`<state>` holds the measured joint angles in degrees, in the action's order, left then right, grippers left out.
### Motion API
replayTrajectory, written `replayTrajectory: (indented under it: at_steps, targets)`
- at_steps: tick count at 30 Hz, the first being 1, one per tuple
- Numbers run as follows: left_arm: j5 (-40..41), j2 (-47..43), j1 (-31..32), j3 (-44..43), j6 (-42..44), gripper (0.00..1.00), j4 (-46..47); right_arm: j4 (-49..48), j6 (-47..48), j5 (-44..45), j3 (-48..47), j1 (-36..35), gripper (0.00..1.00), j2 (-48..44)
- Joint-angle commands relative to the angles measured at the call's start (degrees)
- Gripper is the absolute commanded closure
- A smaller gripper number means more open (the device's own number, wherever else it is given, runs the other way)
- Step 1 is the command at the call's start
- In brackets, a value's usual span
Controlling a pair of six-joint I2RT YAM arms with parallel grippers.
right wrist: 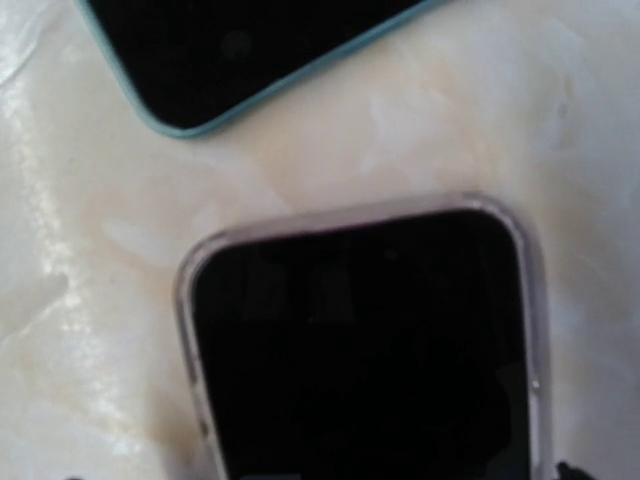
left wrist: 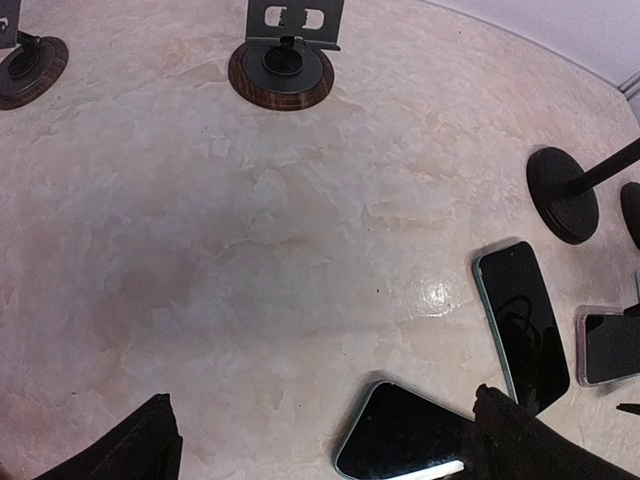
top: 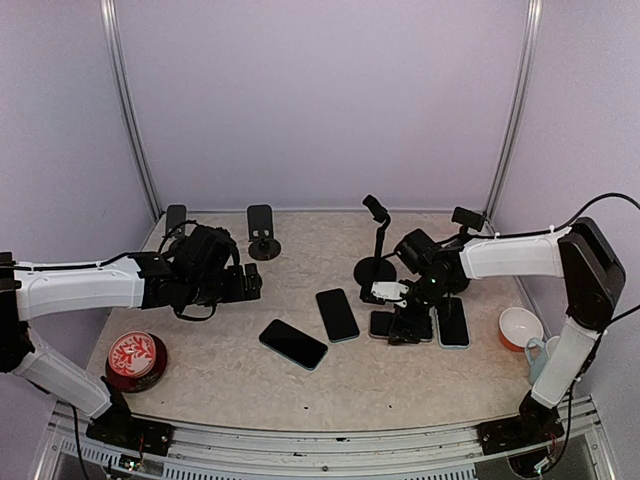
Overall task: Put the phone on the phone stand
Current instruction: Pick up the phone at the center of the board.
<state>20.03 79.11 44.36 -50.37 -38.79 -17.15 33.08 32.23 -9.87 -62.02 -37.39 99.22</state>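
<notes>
Clear-cased phone [right wrist: 360, 350]: likely rigid, slick, light; advise pinching across long edges. Left gripper [top: 252, 283], right gripper [top: 404, 328]: fingers wide apart, empty.

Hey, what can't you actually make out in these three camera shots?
- Right wrist view: the clear-cased phone is blurred and cut off by the bottom edge. The teal-edged phone is cut off by the top edge.
- Top view: the right gripper covers part of the phone cluster, so the count is unclear.
- Left wrist view: the far-left phone stand is cut off by the frame edges.
- Top view: the round red container has a pattern too small to read.
</notes>
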Motion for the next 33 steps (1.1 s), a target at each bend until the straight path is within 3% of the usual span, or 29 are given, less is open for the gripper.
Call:
replayTrajectory:
  at_steps: [1,15,33]
  targets:
    - [-0.26,-0.99,0.37,0.10,-0.35,0.01,-0.12,-0.60,1.92,0.39,-2.04,-0.02,0.00,2.41]
    - [-0.09,-1.59,0.38,0.21,-0.67,0.01,-0.76,-0.39,4.20,-2.35,-4.19,0.91,0.00,6.46]
    - [-0.46,-1.23,0.89,0.50,-1.51,0.01,-0.57,-2.98,4.04,-4.06,-2.82,1.44,0.07,10.29]
